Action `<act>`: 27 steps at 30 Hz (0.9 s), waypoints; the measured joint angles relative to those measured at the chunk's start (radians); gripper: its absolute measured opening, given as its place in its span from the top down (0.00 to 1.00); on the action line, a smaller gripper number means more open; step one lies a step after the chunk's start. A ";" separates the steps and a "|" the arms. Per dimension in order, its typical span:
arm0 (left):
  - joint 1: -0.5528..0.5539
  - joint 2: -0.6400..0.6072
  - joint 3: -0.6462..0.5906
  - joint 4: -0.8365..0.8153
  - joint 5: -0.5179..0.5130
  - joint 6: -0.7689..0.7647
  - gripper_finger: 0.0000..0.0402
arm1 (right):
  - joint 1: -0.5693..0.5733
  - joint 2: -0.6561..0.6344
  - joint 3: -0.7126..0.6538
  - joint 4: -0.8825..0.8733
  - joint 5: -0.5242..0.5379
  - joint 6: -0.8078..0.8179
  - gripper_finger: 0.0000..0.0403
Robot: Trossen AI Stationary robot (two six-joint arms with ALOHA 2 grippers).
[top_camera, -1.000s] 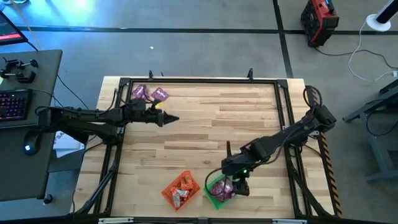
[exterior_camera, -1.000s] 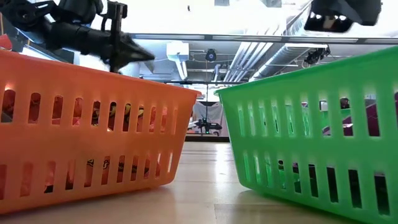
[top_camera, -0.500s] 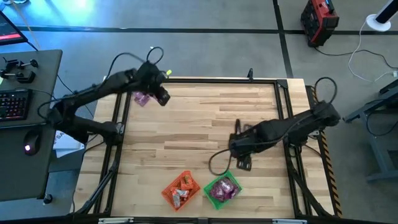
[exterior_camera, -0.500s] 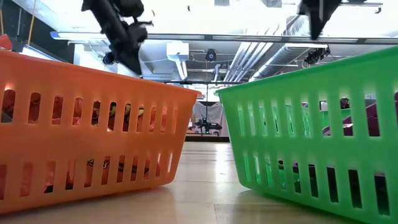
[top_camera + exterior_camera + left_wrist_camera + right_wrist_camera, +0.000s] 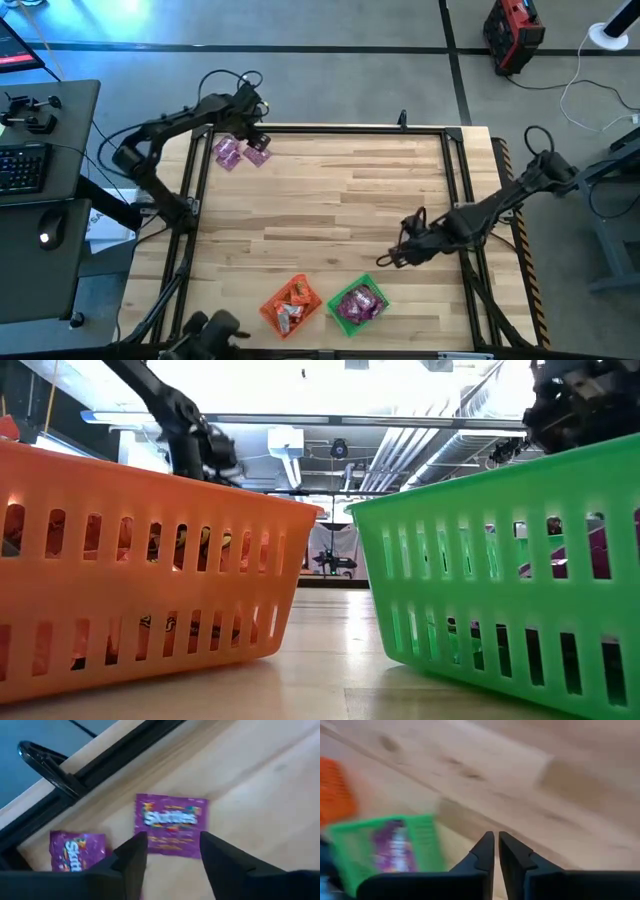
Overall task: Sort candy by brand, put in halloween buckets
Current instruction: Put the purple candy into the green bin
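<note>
Three purple candy packets [image 5: 228,152] [image 5: 258,157] lie flat on the table at its far left corner. My left gripper [image 5: 254,142] hangs over them, pointing down and open. In its wrist view its fingers [image 5: 134,854] stand on either side of one packet [image 5: 171,821] without touching it; the other packets lie beside. The orange bucket [image 5: 290,305] and the green bucket [image 5: 357,303] stand at the near edge, with candy inside. My right gripper [image 5: 387,259] [image 5: 496,849] is shut and empty, over bare wood beyond the green bucket [image 5: 390,845].
A black metal frame [image 5: 330,128] runs around the tabletop, close behind the purple packets. The wide middle of the wooden table [image 5: 330,200] is bare. In the low view the two buckets [image 5: 150,560] [image 5: 500,560] fill the foreground.
My left arm has swung from lying level over the far left of the table to the far left corner, and its gripper has tipped down over the purple packets. My right gripper has left the green bucket and gone toward the far and right edges. The packets have stayed put.
</note>
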State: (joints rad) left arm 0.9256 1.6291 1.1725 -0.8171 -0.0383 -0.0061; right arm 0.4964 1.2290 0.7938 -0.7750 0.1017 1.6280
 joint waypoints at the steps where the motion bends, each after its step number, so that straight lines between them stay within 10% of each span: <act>1: 0.015 0.024 0.000 0.008 0.000 0.010 0.55 | 0.004 0.005 -0.025 0.075 0.005 0.038 0.95; 10: 0.083 0.206 0.000 0.012 0.056 0.042 0.52 | -0.005 0.108 -0.034 0.320 0.121 0.075 1.00; 18: 0.069 0.149 0.000 0.085 0.047 -0.021 0.96 | -0.013 0.127 -0.004 0.323 0.134 0.021 1.00; 27: 0.042 0.107 -0.189 0.259 0.070 -0.181 1.00 | -0.014 0.127 -0.004 0.275 0.154 0.001 1.00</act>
State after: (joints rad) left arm 0.9674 1.7356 0.9830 -0.5577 0.0321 -0.1874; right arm 0.4824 1.3560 0.7898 -0.5000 0.2554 1.6294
